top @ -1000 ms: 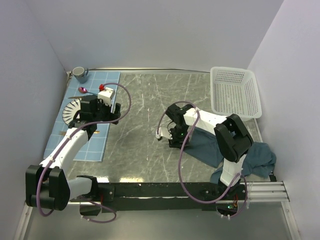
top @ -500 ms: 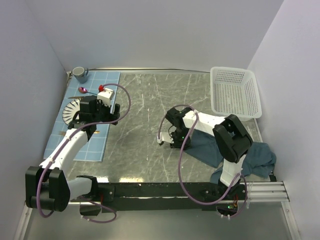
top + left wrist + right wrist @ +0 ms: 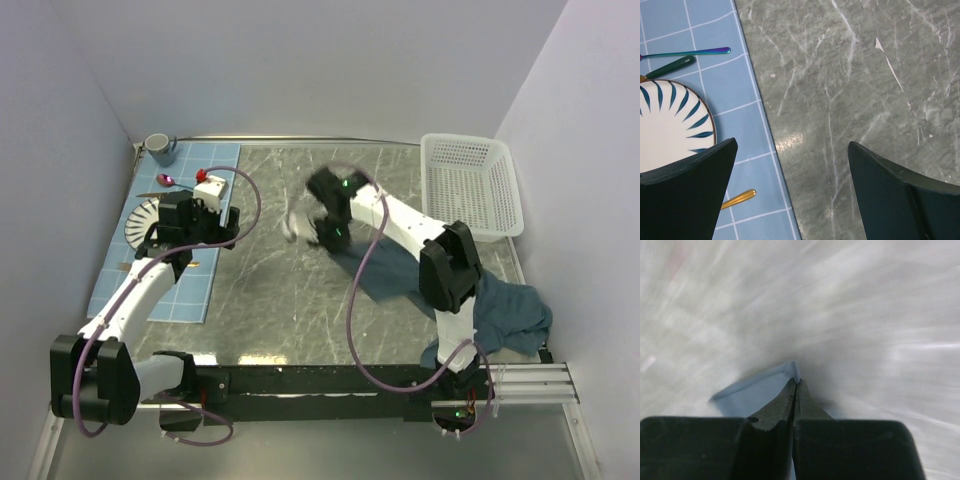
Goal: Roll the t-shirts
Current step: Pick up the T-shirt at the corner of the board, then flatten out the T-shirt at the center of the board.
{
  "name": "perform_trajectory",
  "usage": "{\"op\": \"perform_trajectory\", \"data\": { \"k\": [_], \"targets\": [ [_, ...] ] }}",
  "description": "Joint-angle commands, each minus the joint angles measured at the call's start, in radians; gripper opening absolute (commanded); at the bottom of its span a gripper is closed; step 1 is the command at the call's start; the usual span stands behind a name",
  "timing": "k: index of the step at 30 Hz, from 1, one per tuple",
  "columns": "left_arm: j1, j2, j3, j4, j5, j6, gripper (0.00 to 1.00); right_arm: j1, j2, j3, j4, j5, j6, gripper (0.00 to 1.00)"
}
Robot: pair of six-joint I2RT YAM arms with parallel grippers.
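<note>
T-shirt (image 3: pixel 510 318) corner sits pinched by the right gripper (image 3: pixel 796 383), fingers pressed together; left gripper (image 3: pixel 792 145) gapes empty.

- Right gripper (image 3: pixel 320 232) is a blurred smear in the top view, its tips unreadable.
- Table (image 3: pixel 865 315) is streaked to blur in the right wrist view.
- Right arm (image 3: pixel 446 268) covers part of the t-shirt (image 3: pixel 505 312).
- Frame edge and a left finger (image 3: pixel 685 195) crop the striped plate (image 3: pixel 665 130).
</note>
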Motion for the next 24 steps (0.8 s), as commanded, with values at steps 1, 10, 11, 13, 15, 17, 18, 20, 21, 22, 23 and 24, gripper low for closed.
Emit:
{"op": "perform_trajectory", "data": {
  "k": [1,10,11,13,15,17,18,20,21,22,23,24],
  "targets": [
    [0.009,-0.039,0.007,0.05,-0.005,-0.012,0.99,0.01,0.045,0.513,0.006,-0.106,0.166,0.0],
    [0.038,-0.068,0.081,0.082,-0.026,-0.075,0.99,-0.05,-0.058,0.366,0.791,0.213,0.486,0.0],
    [0.038,-0.071,0.081,0.078,-0.019,-0.075,0.99,-0.062,-0.052,0.386,0.822,0.227,0.576,0.0],
    [0.04,-0.075,0.082,0.066,0.006,-0.069,0.99,-0.1,-0.038,0.502,0.85,0.243,0.663,0.0],
    [0.04,-0.076,0.081,0.061,0.018,-0.066,0.99,-0.123,-0.035,0.616,0.87,0.238,0.746,0.0],
    [0.04,-0.075,0.076,0.065,0.021,-0.072,0.99,-0.127,-0.061,0.653,0.925,0.264,0.738,0.0],
    [0.04,-0.072,0.076,0.067,0.023,-0.077,0.99,-0.128,-0.073,0.679,0.987,0.266,0.732,0.0],
    [0.04,-0.065,0.084,0.076,0.028,-0.088,0.99,-0.125,-0.114,0.691,1.07,0.267,0.695,0.0],
    [0.038,-0.064,0.085,0.081,0.028,-0.089,0.99,-0.124,-0.127,0.702,1.159,0.267,0.683,0.0],
    [0.04,-0.062,0.093,0.082,0.029,-0.089,0.99,-0.12,-0.138,0.714,1.195,0.288,0.669,0.0],
    [0.04,-0.058,0.098,0.084,0.032,-0.091,0.99,-0.114,-0.148,0.731,1.222,0.283,0.636,0.0],
    [0.038,-0.053,0.101,0.087,0.031,-0.089,0.99,-0.111,-0.152,0.777,1.265,0.28,0.617,0.0]
  ]
}}
